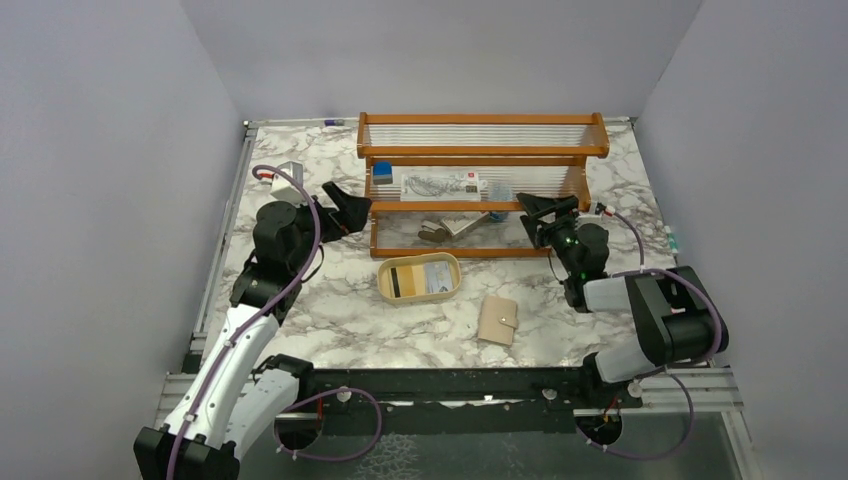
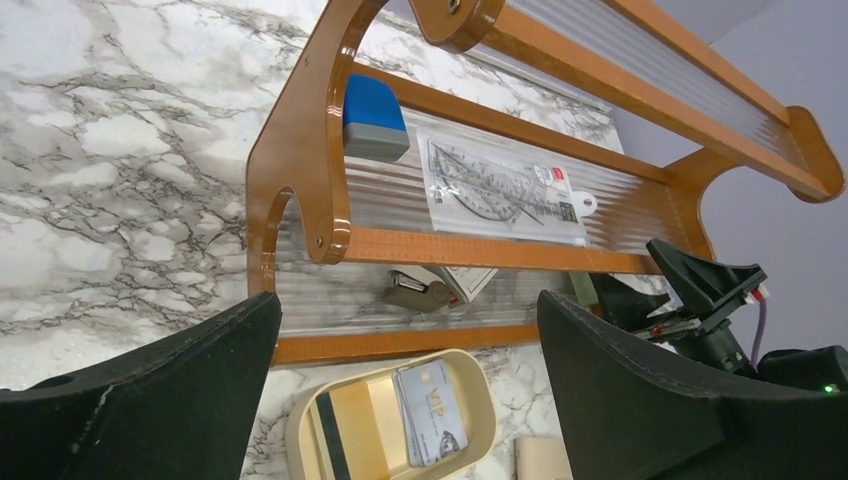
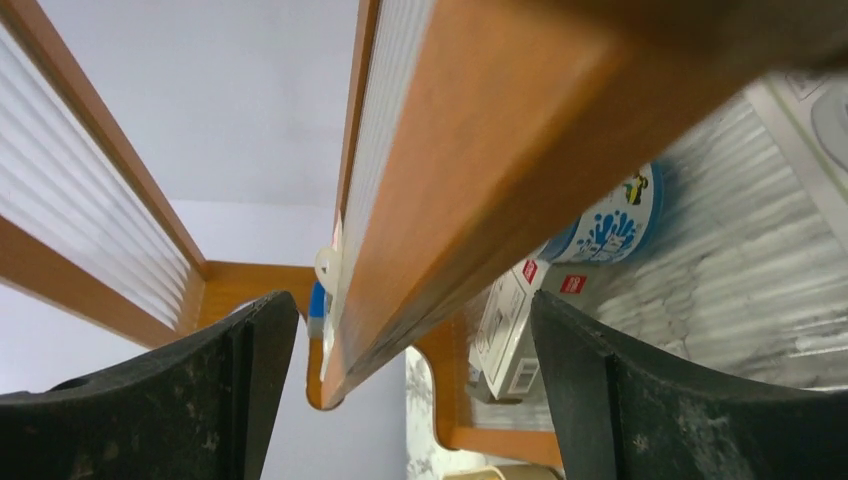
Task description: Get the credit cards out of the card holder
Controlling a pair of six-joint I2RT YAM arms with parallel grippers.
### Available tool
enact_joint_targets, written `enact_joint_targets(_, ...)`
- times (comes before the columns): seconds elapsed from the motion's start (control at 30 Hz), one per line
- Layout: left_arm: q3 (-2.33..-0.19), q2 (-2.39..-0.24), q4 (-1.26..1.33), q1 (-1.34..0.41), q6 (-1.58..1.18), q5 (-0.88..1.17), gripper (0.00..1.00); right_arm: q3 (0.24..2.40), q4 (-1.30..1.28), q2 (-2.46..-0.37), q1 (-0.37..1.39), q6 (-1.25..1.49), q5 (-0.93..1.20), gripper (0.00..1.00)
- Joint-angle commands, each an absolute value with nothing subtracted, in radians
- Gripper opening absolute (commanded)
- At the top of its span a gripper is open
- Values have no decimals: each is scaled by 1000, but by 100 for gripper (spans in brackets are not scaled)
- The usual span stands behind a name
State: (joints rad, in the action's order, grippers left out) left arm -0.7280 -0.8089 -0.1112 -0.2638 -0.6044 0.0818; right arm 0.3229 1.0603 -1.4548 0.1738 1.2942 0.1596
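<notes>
Trouble is likeliest at the right gripper (image 1: pixel 530 207). It hangs with its jaws spread and between them the front rail of the wooden rack (image 1: pixel 480 150) along the far edge of the bench (image 1: pixel 330 320). Its wrist view shows that rail filling the space between the fingers. A careless swing sideways or upward from there could catch the wood and shake the small items lying on the shelves. The left gripper (image 1: pixel 350 205) is likewise spread, but empty, raised near the rack's left end and well apart from anything the task concerns.

The card holder (image 1: pixel 497 320) lies flat and folded shut toward the near edge, right of centre. It is near the oval tray (image 1: pixel 380 283) but not touching it. Two credit cards (image 1: pixel 420 279) rest in that tray, one yellowish with a dark stripe, one pale with print. Whether more are tucked inside the folded holder cannot be told.

If some are, the holder has to be opened, and that is the second hazard. A one-sided tug at the tab would probably drag the light holder across the smooth marble, perhaps toward the near edge, unless the other arm pins it. Thin cards may also slip from the fingers or come out two at once.
</notes>
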Motion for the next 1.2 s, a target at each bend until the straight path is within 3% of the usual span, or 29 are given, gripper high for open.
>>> enact_joint_targets(0.0,-768,-805,-117,-259,-592,83,99,357,1332,-1572,197,1387,113,90)
enact_joint_targets(0.1,-771,-808,-120,-259,-592,82,99,383,1386,-1635,220,1409,80,86)
enact_joint_targets(0.37,-796,-815,-140,-259,-583,79,99,483,1466,-1758,290,1459,37,58)
enact_joint_targets(0.43,-794,-812,-141,-259,-583,74,99,508,1489,-1792,304,1472,42,47)
enact_joint_targets(0.53,-792,-807,-145,-259,-584,70,99,559,1509,-1841,312,1490,67,19)
enact_joint_targets(0.63,-800,-804,-159,-259,-575,64,99,616,1477,-1870,322,1497,88,3)
enact_joint_targets(0.87,-842,-795,-196,-259,-541,35,99,915,1169,-1922,388,1360,203,1)
enact_joint_targets(1.17,-856,-793,-250,-259,-501,-21,99,1331,1016,-2203,522,1329,205,1)
